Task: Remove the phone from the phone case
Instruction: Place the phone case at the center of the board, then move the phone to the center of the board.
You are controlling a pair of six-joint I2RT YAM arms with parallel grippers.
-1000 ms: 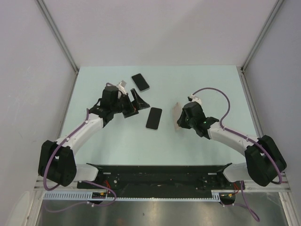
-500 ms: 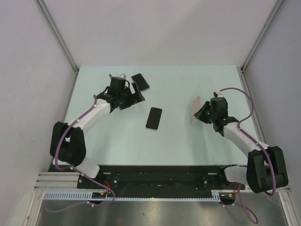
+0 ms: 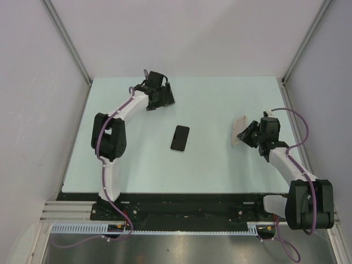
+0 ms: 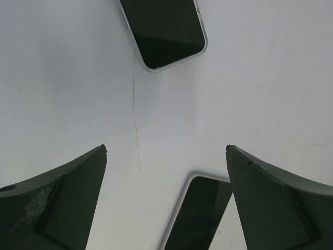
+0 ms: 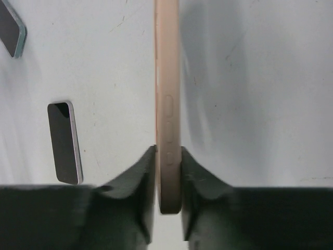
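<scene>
My right gripper (image 3: 246, 133) is shut on a beige phone case (image 3: 237, 131) and holds it on edge above the table's right side. In the right wrist view the case (image 5: 168, 94) is edge-on between the fingers (image 5: 143, 172), so its inside does not show. A black phone (image 3: 180, 137) lies flat mid-table, and it also shows in the right wrist view (image 5: 65, 141). My left gripper (image 3: 163, 97) is open at the back left, low over a second black phone (image 4: 200, 213) with a silver rim. The mid-table phone (image 4: 164, 31) lies ahead of it.
The pale green table (image 3: 220, 99) is walled by white panels at the back and sides. The left arm stretches along the table's left side. A black rail (image 3: 187, 201) runs along the near edge.
The left arm swung to the back of the table, and its gripper now covers the back phone. The right arm drew back to the right, carrying the case with it.
</scene>
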